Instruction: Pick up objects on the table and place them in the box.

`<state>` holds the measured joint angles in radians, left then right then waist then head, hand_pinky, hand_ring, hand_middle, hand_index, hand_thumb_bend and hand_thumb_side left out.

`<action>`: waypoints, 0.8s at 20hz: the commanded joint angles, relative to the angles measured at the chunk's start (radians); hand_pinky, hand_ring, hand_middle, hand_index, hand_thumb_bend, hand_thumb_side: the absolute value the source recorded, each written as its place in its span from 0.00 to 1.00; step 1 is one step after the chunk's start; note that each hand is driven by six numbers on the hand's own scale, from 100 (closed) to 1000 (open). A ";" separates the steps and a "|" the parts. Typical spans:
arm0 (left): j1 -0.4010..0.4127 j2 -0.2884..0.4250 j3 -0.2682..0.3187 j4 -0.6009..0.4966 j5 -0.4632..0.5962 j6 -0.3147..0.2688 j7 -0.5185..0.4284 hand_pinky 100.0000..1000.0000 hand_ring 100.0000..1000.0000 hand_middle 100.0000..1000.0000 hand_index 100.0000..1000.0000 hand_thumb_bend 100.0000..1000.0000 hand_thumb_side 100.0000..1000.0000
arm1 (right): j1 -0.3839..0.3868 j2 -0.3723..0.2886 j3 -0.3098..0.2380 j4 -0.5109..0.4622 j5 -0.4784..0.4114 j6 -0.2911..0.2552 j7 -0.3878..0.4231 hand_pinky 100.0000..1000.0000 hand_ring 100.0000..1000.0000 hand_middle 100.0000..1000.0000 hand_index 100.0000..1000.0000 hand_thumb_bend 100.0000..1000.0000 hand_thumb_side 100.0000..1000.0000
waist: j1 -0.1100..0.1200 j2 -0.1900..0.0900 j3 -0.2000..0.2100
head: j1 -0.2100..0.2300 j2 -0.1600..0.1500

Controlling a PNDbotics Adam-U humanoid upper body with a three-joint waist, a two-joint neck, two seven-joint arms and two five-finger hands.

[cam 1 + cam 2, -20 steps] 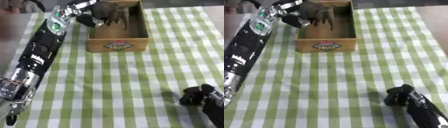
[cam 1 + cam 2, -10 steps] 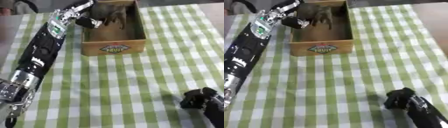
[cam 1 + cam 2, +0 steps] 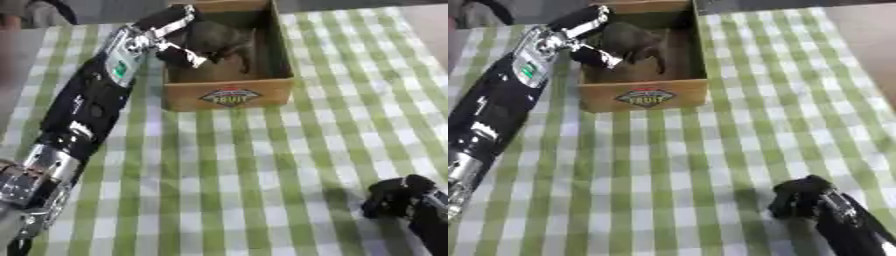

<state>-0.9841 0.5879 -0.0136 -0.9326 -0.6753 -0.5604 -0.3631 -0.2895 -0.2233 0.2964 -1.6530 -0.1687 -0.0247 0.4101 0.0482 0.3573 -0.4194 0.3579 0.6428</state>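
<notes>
Since a second ago: left hand lower in the box, fingers spread and hanging down over its floor, a brown stuffed toy animal still between them. Box on the green-checked desk, "FRUIT" label on the near wall. No loose objects made out on the cloth; contents beneath the hand too dark to tell. Right hand resting near the lower right corner, fingers curled, holding nothing.

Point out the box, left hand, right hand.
box (image 3: 229,96), left eye view, front wall at the label.
left hand (image 3: 210,40), left eye view, palm over the box.
right hand (image 3: 796,197), right eye view, dark knuckles.
</notes>
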 commanded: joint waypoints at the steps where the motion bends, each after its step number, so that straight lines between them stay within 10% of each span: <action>1: -0.016 0.012 0.010 -0.006 -0.052 -0.021 0.018 0.48 0.48 0.50 0.69 0.00 0.16 | 0.007 -0.008 0.004 0.010 0.010 0.004 0.004 0.58 0.57 0.48 0.66 0.00 1.00 | -0.001 -0.021 0.002 | 0.000 -0.004; 2: -0.013 0.011 0.012 -0.003 -0.066 -0.024 0.021 0.62 0.65 0.70 0.83 0.00 0.29 | 0.006 -0.008 0.004 0.010 0.009 0.004 0.005 0.58 0.57 0.48 0.66 0.00 1.00 | -0.001 -0.023 0.005 | 0.001 -0.005; 16: 0.042 -0.003 -0.021 -0.043 -0.064 -0.155 -0.057 0.75 0.75 0.78 0.86 0.04 0.62 | -0.021 -0.028 -0.044 -0.060 -0.104 -0.005 -0.018 0.57 0.57 0.48 0.66 0.00 0.93 | -0.013 -0.094 0.056 | -0.017 0.017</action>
<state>-0.9275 0.5697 -0.0336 -0.9524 -0.7541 -0.6945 -0.4084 -0.2997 -0.2291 0.2643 -1.6815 -0.2548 -0.0287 0.3975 0.0399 0.2838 -0.3619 0.3444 0.6562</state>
